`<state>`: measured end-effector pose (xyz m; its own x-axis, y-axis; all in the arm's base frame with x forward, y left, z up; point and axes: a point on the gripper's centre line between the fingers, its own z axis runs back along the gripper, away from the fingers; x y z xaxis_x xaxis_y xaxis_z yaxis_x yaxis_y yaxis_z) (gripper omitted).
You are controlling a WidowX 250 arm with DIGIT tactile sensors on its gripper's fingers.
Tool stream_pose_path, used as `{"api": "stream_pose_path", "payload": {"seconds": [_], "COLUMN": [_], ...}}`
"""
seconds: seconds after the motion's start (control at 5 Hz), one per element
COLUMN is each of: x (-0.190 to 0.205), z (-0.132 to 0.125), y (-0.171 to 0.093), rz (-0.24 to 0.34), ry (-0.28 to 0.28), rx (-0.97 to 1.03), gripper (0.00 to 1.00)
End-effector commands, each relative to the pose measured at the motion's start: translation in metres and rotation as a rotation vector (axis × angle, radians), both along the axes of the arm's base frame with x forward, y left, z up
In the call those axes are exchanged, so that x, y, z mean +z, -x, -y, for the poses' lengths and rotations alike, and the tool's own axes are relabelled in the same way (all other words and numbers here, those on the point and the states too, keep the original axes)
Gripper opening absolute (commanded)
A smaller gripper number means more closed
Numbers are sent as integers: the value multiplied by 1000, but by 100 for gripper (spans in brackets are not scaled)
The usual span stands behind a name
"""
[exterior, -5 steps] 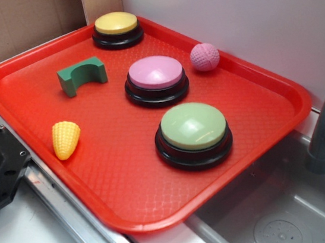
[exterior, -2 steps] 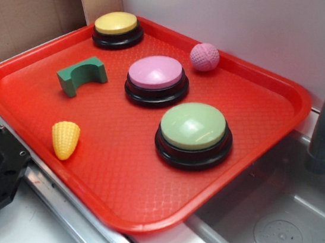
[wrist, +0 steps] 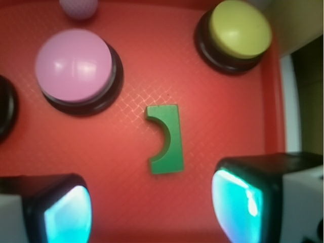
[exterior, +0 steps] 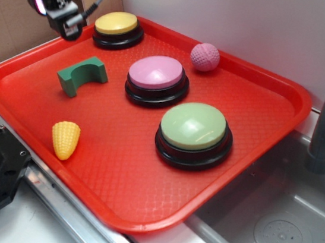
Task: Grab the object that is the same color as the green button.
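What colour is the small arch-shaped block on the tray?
Dark green. The arch-shaped block shows best in the wrist view, lying on the red tray.

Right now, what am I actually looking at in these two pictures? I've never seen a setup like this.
You're seeing one moment from two cameras. The exterior view looks down from the side at a red tray beside a sink. The dark thing at top left is the robot arm's gripper, its two-fingered hand. The wrist view comes from a camera on that arm, looking straight down; the two glowing blue-green shapes at the bottom are its fingertips, spread apart and holding nothing.

On the tray lie three big dome buttons, the yellow button, the pink button and the green button, plus a pink ball, a toy corn and a small green arch block. The block sits almost beneath the gripper, untouched.
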<state>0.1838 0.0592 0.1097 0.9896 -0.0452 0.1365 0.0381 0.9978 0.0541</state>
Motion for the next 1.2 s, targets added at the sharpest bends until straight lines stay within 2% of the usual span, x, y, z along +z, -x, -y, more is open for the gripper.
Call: {"api": "stream_pose_path", "payload": {"seconds": [0.0, 0.2, 0.4, 0.8, 1.0], "x": [-55, -76, -92, -74, -24], "z": [-14, -13, -6, -12, -13], "y": [-29, -36, -37, -34, -23], "rz": [-64, -85, -112, -176, -183], "ry": [-19, -16, -20, -6, 6], "rx": [-37, -59, -67, -16, 17], "gripper": [100, 100, 0, 0, 0]}}
